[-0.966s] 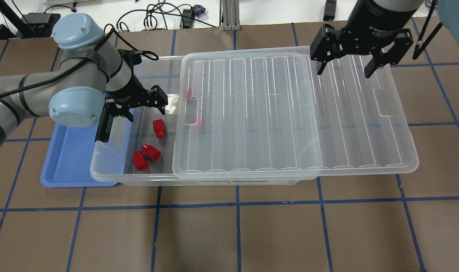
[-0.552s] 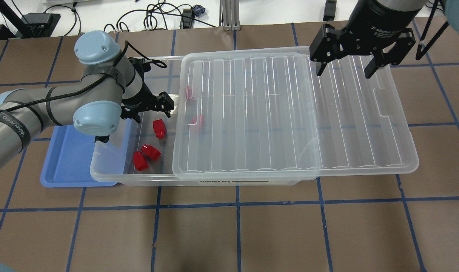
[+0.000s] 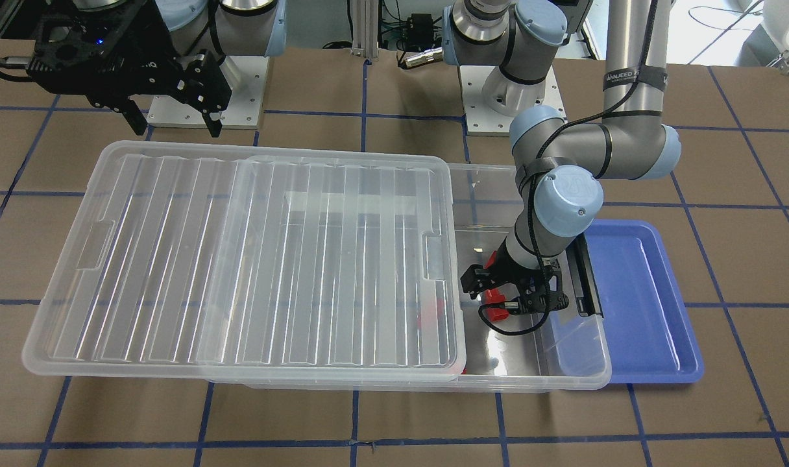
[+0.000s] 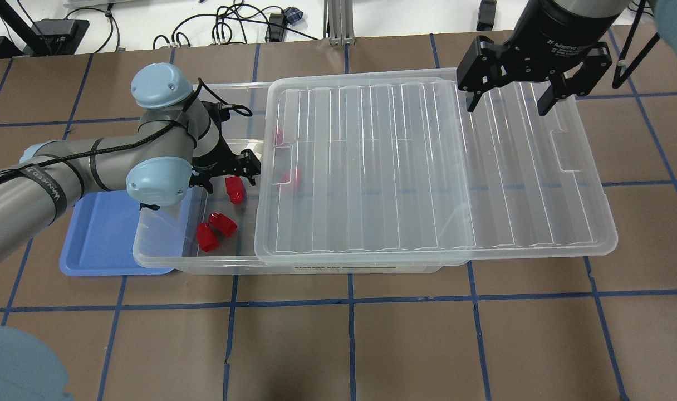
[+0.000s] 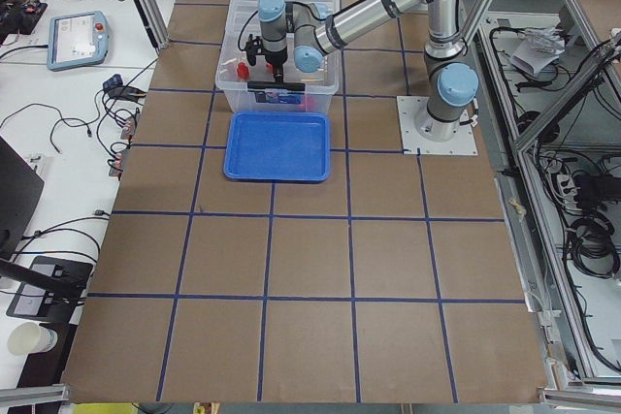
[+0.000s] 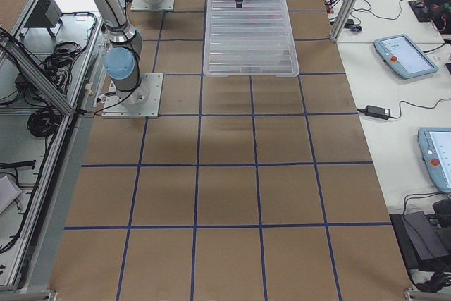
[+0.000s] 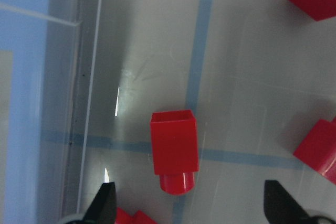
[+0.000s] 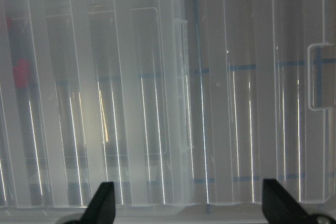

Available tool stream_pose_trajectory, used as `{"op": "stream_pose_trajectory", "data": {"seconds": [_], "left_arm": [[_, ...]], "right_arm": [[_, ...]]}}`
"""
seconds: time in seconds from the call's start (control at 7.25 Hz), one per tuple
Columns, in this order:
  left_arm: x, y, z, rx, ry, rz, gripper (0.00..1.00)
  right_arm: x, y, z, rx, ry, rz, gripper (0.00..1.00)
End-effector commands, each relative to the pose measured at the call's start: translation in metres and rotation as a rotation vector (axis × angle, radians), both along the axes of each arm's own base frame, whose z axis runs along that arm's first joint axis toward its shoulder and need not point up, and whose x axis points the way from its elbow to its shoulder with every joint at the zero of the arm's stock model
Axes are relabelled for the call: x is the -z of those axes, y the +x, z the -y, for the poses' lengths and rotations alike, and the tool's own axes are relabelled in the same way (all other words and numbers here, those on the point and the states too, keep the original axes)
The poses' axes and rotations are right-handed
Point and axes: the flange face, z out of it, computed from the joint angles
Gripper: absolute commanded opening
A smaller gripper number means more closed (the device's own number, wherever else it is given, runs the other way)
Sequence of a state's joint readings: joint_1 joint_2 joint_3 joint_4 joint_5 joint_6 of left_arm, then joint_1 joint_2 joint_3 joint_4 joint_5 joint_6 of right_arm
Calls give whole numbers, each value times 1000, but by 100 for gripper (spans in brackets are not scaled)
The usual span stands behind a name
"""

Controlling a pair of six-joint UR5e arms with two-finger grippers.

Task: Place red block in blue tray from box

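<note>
The clear box lies across the table with its ribbed lid slid to the right, so its left end is uncovered. Several red blocks lie on the box floor. My left gripper is open and low inside the uncovered end, right over one red block. In the left wrist view that red block lies on its side between the open fingertips, untouched. The blue tray sits to the left, partly under the box end. My right gripper is open and empty above the lid's far right part.
Two more red blocks lie near the box's front wall, and others show blurred under the lid edge. The lid overhangs the box to the right. Cables and gear lie beyond the table's far edge.
My left arm has lowered almost straight down, bringing the open gripper closer to the red block. The right gripper has stayed still.
</note>
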State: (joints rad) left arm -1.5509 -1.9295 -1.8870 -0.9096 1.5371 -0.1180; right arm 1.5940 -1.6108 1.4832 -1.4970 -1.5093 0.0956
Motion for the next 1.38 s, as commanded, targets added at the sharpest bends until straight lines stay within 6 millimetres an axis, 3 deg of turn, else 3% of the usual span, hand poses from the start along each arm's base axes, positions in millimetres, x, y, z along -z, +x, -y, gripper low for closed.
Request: {"op": "stream_pose_trajectory", "data": {"seconds": [0.0, 0.41, 0.83, 1.1, 1.24], "left_arm": [[15, 0, 6, 3, -8, 0, 100], [27, 3, 9, 9, -37, 2, 91], [28, 4, 12, 69, -37, 7, 6], [20, 14, 10, 58, -40, 9, 0], [-1, 17, 10, 51, -40, -4, 0]], "right_arm": [[-3, -1, -2, 0, -6, -8, 100], [-3, -1, -3, -9, -8, -7, 100], [-1, -2, -1, -5, -3, -7, 100], [1, -1, 0, -6, 0, -7, 100], [-1, -1, -1, -3, -3, -5, 100]]}}
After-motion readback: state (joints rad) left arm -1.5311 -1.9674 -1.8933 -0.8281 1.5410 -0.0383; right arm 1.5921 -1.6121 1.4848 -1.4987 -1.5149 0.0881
